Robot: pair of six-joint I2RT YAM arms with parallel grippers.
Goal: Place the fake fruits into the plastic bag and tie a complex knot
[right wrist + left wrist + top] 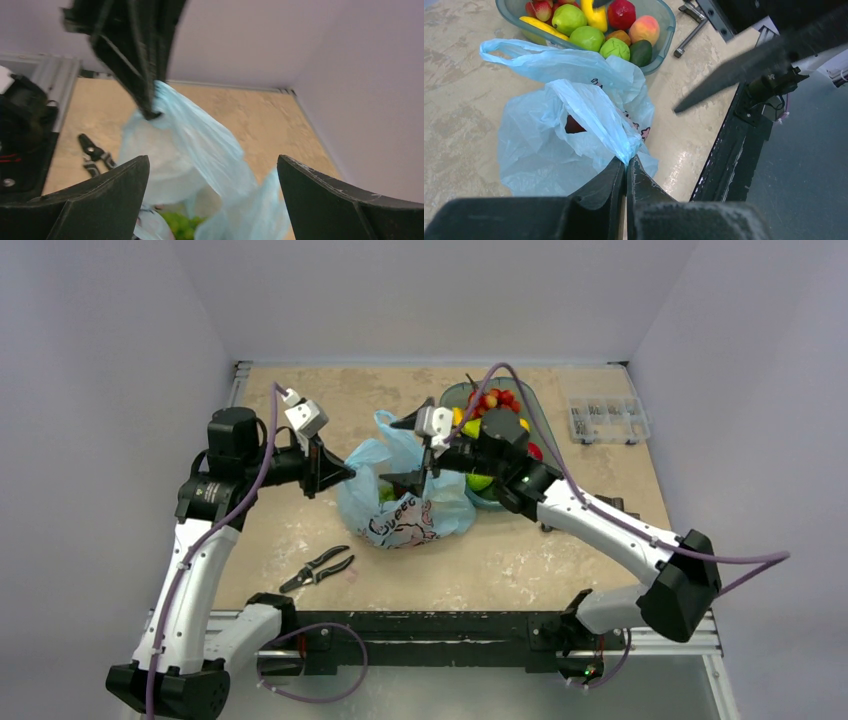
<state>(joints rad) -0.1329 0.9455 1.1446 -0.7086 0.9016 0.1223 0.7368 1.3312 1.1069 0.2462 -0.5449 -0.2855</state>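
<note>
The light-blue plastic bag (pixel 405 508) lies mid-table with its mouth up. My left gripper (pixel 349 472) is shut on the bag's left rim and holds it raised; the pinch shows in the left wrist view (pixel 628 159). My right gripper (pixel 408 452) is open and empty, its jaws wide apart over the bag's mouth (pixel 212 160). A green fruit (pixel 182 223) and a red fruit (pixel 574 125) lie inside the bag. Several more fake fruits (pixel 589 36) fill the teal dish (pixel 535 400). No knot is in view.
Black-handled pliers (pixel 318 568) lie on the table in front of the bag, left of centre. A clear compartment box (pixel 607 420) stands at the back right. The table's dark front rail (pixel 729 150) runs well in front of the bag.
</note>
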